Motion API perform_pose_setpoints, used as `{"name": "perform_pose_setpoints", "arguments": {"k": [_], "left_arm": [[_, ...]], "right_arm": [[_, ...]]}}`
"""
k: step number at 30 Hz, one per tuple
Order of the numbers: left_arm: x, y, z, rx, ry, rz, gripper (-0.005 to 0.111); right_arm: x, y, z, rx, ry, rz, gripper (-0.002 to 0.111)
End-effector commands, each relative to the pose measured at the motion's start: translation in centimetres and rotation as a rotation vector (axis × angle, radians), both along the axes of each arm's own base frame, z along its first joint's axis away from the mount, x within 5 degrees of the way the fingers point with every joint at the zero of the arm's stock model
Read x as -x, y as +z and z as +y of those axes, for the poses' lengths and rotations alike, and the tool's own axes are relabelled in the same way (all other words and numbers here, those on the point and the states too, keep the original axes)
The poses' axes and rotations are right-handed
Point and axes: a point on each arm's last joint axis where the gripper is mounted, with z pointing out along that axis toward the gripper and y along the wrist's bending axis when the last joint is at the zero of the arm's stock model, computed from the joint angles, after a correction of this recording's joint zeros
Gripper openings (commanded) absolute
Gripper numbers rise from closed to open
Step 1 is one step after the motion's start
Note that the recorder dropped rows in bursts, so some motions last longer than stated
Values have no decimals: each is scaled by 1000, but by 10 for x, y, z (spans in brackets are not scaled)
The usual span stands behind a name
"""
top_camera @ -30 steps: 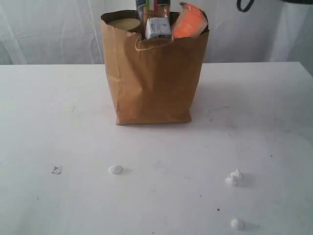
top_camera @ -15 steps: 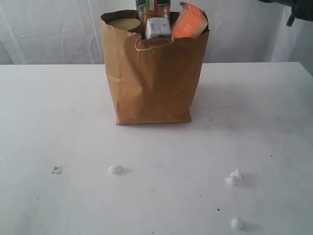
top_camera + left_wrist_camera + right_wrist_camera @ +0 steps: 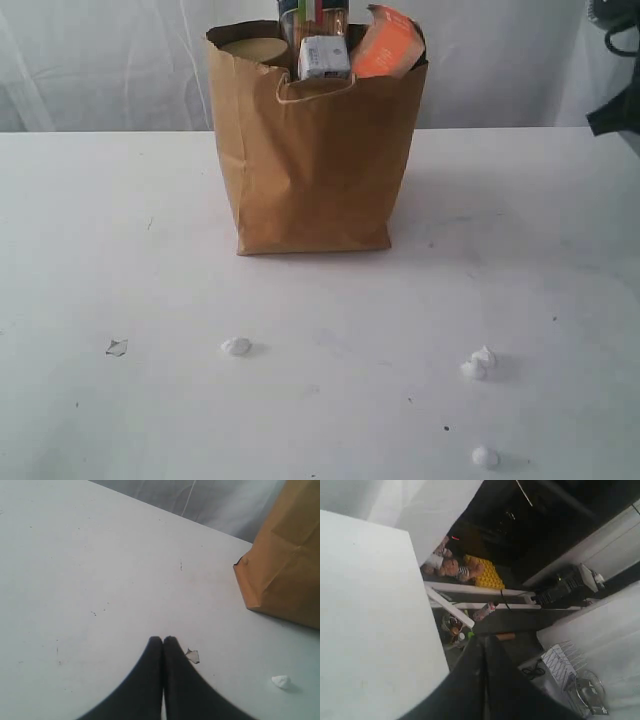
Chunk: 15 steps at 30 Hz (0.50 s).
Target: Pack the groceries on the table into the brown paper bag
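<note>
Evidently little remained to pack. The left gripper (image 3: 163,641) hung over the table (image 3: 75,580) with its jaws pressed together on nothing. A torn scrap (image 3: 192,655) lay just beside its tips and a white crumb (image 3: 281,681) a little farther off. The brown paper bag (image 3: 285,565) stood upright beyond those tips and off to one side, well apart from them. The small white-blue carton (image 3: 323,57) and the brown pouch with orange label (image 3: 388,45) poked above its rim, probably because the bag was full. The right gripper (image 3: 484,639), its jaws likewise closed and empty, pointed past the table's edge, away from the bag.
</note>
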Motion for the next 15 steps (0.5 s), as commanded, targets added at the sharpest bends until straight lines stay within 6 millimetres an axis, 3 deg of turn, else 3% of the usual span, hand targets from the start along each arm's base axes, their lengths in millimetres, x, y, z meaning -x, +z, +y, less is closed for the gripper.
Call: {"name": "perform_pose_setpoints", "arguments": {"k": [1,5,9,15], "left_arm": [[0,-1,0,15,3,-1,0],[0,-1,0,15,3,-1,0],[0,-1,0,15,3,-1,0],[0,-1,0,15,3,-1,0]], "right_arm": [[26,9,-6,-26,21,-40,0],[57,35,-7,-191,123,-217,0],[88,57,-6,-218,283,-329,0],[107,60,-9,-220,326,-390,0]]}}
